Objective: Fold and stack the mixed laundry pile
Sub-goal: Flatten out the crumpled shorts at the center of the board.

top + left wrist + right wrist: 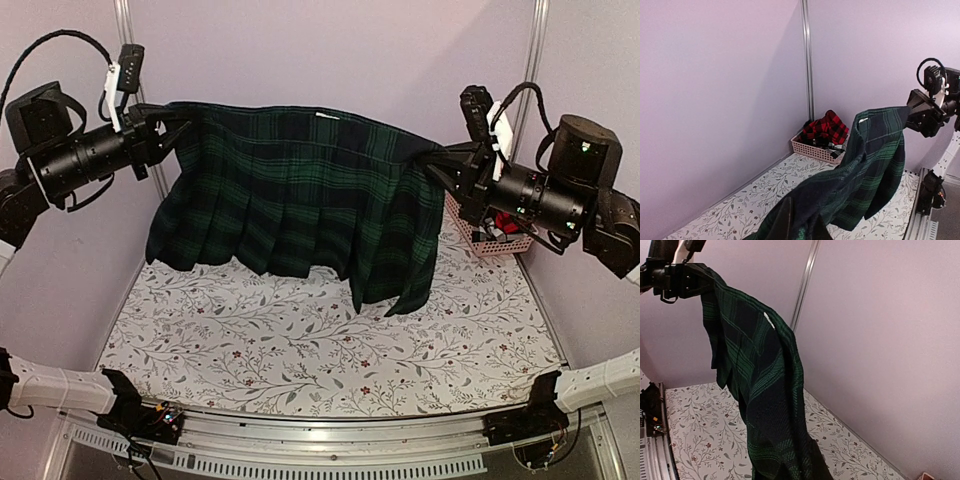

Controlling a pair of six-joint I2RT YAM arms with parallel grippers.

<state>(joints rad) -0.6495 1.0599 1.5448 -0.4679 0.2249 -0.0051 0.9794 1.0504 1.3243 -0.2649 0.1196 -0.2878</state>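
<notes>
A dark green tartan pleated piece hangs spread out between both arms above the table, its lower hem clear of the cloth. My left gripper is shut on its upper left corner and my right gripper is shut on its upper right corner. In the left wrist view the tartan covers my fingers at the bottom edge and runs across to the other gripper. In the right wrist view the tartan drapes over the jaws in the same way. A red-and-black checked shirt lies in the basket with dark clothes.
The pink slatted basket stands at the far right of the table, behind my right arm. The white leaf-patterned cloth covers the table. Lilac walls close in the back and both sides.
</notes>
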